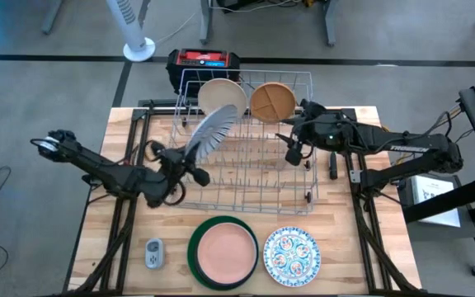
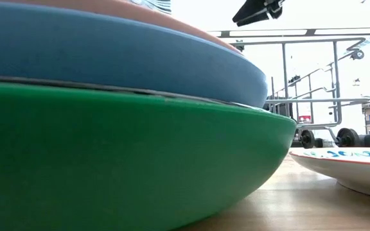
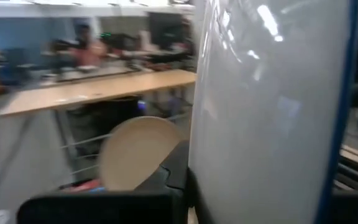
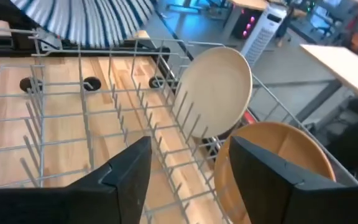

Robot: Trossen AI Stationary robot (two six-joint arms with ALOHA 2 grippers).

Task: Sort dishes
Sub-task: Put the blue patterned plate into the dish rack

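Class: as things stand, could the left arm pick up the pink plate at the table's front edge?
Probably not yet. The left end effector is shut on the striped plate over the rack. The pink plate itself lies uncovered.

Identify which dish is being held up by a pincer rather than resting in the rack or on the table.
The blue-white striped plate, gripped on edge by the left pincer above the wire rack. The cream plate and tan plate stand slotted in the rack.
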